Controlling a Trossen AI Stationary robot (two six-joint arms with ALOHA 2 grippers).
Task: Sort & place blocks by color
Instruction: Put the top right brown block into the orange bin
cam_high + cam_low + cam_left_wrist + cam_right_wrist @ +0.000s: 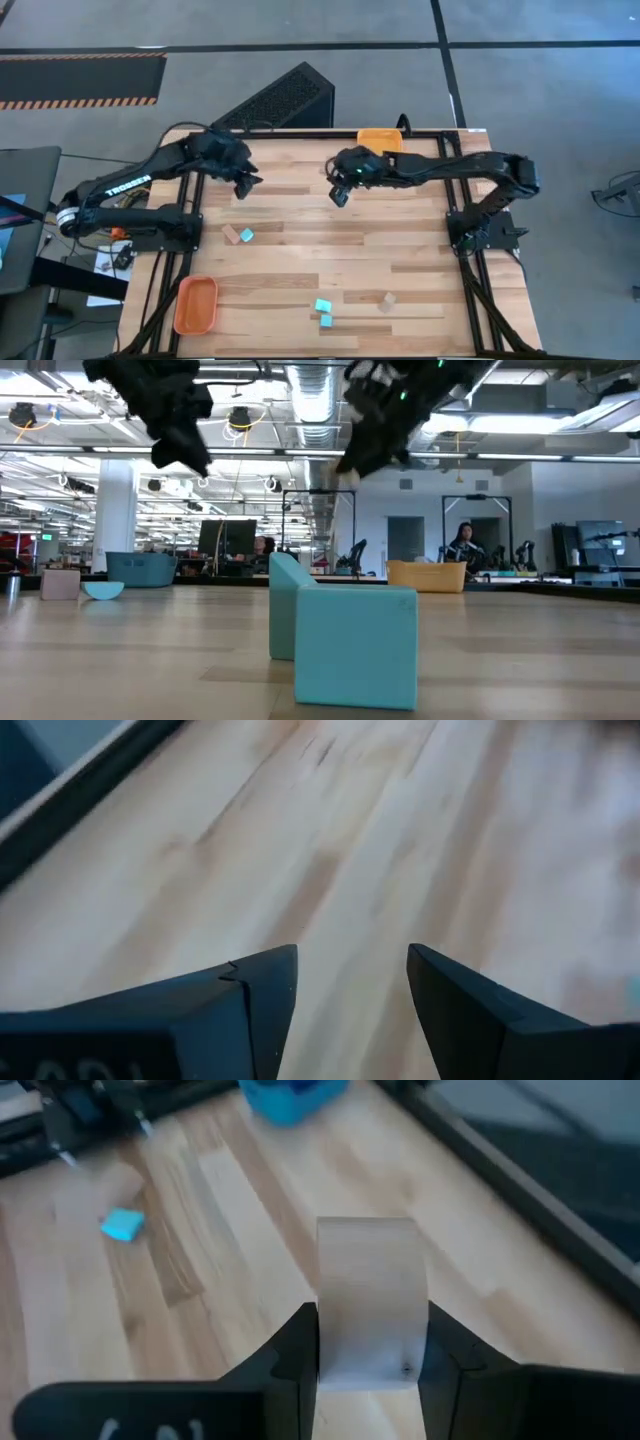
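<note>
The right gripper (341,190) is up in the air over the far middle of the wooden table (420,260). It squeezes a pale tan wooden block (367,1300) between its two dark fingers (296,1342). The block stands up tall between them and pokes out past their tips. In the low view the same gripper (350,460) hangs high above the table, and a bit of the tan block shows at its tip.

The left gripper (245,186) is also in the air, over the far left part of the table. Its fingers (262,988) are spread apart with nothing between them. Only bare wood shows below.

A yellow-orange tray (379,139) sits at the far edge of the table, just behind the right gripper. An orange tray (196,304) sits at the near left corner. A teal tray (142,568) sits far back on the left in the low view, and the right wrist view shows it too, with dark blue things inside.

A tan block (231,234) and a light cyan half-round block lie side by side toward the left edge, near the middle of that side. Two light cyan cubes (323,311) lie close together near the front edge, in the middle. One more tan block (387,300) lies a little to the right of them.
</note>
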